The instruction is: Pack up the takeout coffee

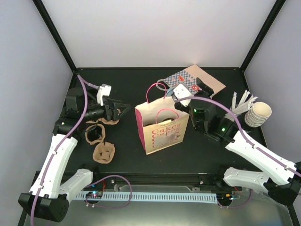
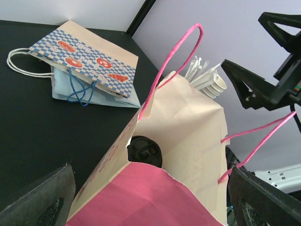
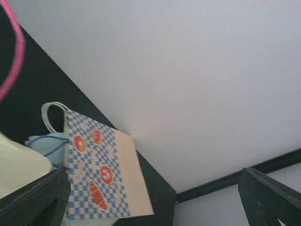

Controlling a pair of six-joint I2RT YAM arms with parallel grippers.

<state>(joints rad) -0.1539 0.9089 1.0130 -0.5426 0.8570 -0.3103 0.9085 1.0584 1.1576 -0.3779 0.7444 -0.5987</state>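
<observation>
As left claw [image 1: 123,109] gapes, bag [image 2: 188,122] beyond holds dark round thing [image 2: 145,150].

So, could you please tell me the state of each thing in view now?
pink bag: upright, mouth open
dark round thing: inside the pink bag
checkered bag: lying flat
stack of cups: nested
left gripper: open, empty
right gripper: open, empty
</observation>
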